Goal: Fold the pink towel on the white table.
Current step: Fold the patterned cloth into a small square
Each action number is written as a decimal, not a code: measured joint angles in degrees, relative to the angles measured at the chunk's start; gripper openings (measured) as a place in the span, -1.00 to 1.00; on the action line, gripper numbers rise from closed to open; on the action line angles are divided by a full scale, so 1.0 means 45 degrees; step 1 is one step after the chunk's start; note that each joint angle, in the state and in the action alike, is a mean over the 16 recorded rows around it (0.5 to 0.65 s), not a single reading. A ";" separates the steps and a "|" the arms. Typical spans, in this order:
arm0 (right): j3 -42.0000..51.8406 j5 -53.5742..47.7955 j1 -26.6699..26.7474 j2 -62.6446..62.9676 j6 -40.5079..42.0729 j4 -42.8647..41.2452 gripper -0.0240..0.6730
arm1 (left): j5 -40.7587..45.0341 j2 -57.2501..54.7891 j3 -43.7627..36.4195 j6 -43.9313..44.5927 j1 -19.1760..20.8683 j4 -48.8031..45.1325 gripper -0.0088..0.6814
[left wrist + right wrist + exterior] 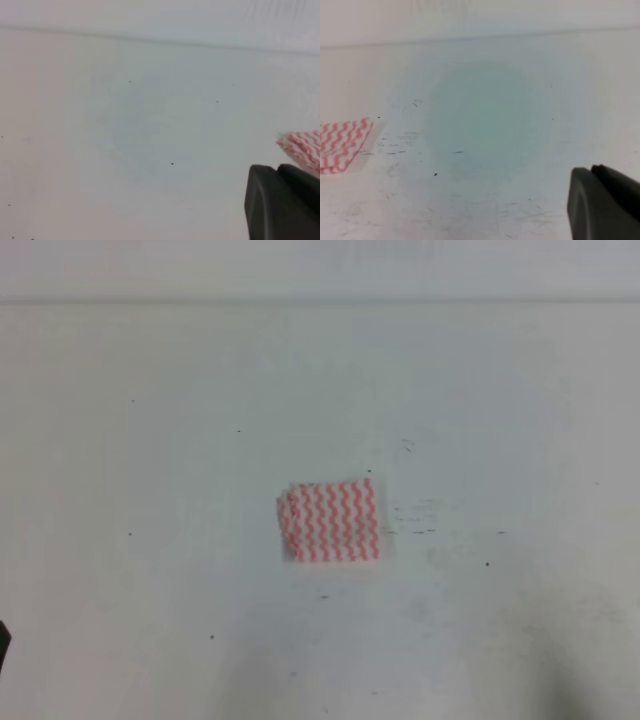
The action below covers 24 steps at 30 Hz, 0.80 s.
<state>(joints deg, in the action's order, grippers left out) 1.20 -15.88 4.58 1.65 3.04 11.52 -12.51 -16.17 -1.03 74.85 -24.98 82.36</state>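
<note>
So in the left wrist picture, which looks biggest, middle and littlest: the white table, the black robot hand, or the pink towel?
1. The white table fills nearly the whole picture.
2. The left hand, a dark shape in the bottom right corner; it sits close to the camera, so it looks bigger than it is.
3. The pink towel; only a small corner shows at the right edge.

A bare test bench of the lab sort, as far as can be told: a large plain white flat surface [150, 490] fills every view, marked with small dark specks and faint grey scuffs [420, 520] towards 3 o'clock of centre. Nothing domestic shows; the far edge meets a blank pale wall [320, 270] at 12 o'clock.
</note>
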 joint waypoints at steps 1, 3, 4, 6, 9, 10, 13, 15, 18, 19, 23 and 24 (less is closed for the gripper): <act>0.0000 0.0000 0.0000 0.0000 0.0000 0.0000 -0.98 | -0.0028 0.0012 0.0000 0.0000 0.0005 0.0000 -0.98; 0.0000 0.0000 0.0000 0.0000 0.0000 0.0000 -0.98 | -0.0088 0.0060 0.0000 0.0000 0.0042 -0.0012 -0.98; 0.0000 0.0000 0.0000 0.0000 0.0000 0.0000 -0.98 | -0.0105 0.0098 0.0000 -0.0005 0.0085 -0.0048 -0.98; 0.0000 0.0000 0.0000 0.0000 0.0000 0.0000 -0.98 | -0.0072 0.0199 -0.0016 -0.0085 0.0241 -0.0279 -0.98; 0.0034 0.0026 0.0001 0.0021 0.0001 -0.0007 -0.98 | 0.0282 0.0494 -0.0048 -0.0557 0.0669 -0.1241 -0.98; 0.0050 0.0038 0.0001 0.0031 0.0001 -0.0010 -0.98 | 0.0480 0.0643 -0.0048 -0.0878 0.0857 -0.1744 -0.98; 0.0050 0.0036 0.0001 0.0031 0.0001 -0.0007 -0.98 | 0.1223 0.1178 -0.0079 -0.2399 0.1545 -0.3753 -0.98; 0.0050 0.0034 0.0001 0.0031 0.0001 -0.0003 -0.98 | 0.1840 0.1622 -0.0079 -0.3846 0.2082 -0.5429 -0.98; 0.0050 0.0034 0.0001 0.0031 0.0001 0.0003 -0.98 | 0.2909 0.2323 -0.0079 -0.6486 0.2928 -0.8304 -0.98; 0.0050 0.0034 0.0001 0.0031 0.0001 0.0005 -0.98 | 0.3285 0.2549 -0.0079 -0.7502 0.3201 -0.9352 -0.98; 0.0034 0.0021 0.0001 0.0020 0.0001 0.0016 -0.98 | 0.4623 0.3326 -0.0079 -1.1560 0.4064 -1.3295 -0.98; 0.0034 0.0021 0.0001 0.0020 0.0001 0.0020 -0.98 | 0.4895 0.3475 -0.0063 -1.2480 0.4218 -1.4105 -0.98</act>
<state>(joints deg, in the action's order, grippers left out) 1.35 -15.79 4.58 1.73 3.05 11.61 9.52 -0.53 -1.32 18.69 -6.00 18.89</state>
